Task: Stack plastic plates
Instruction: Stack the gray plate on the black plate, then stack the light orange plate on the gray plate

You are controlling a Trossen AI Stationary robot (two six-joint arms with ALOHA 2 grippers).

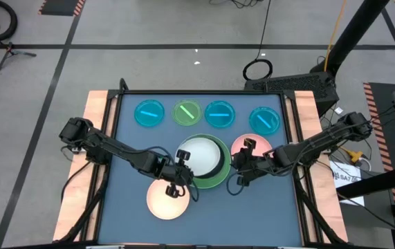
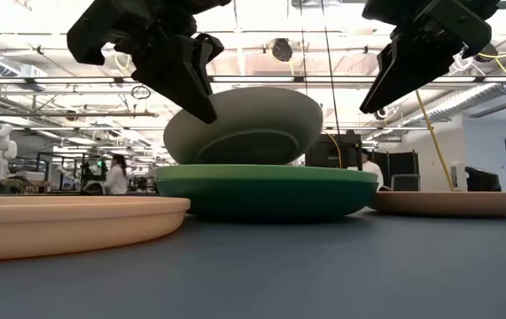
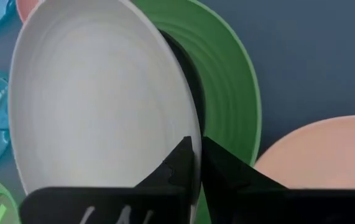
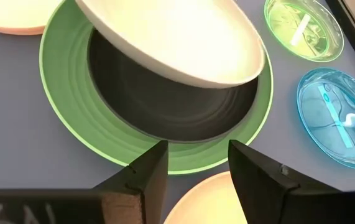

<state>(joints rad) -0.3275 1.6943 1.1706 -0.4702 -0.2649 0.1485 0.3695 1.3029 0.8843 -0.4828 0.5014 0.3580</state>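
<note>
A pale grey plate is tilted over a dark grey plate that lies in a light green plate at mid-table. My left gripper is shut on the pale plate's left rim. My right gripper hangs open just right of the green plate, above the table and touching nothing. A cream plate lies on the table near the front. A pink plate lies to the right, partly under my right arm. My left gripper pinches the pale grey plate's rim on its near-left side, one finger over the inside and one under the outside. The fingers slant down from the table's left. The held side is raised, underside showing.
Three small translucent cyan plates and a lime one stand in a row along the far edge. Bare blue mat lies at the near right.
</note>
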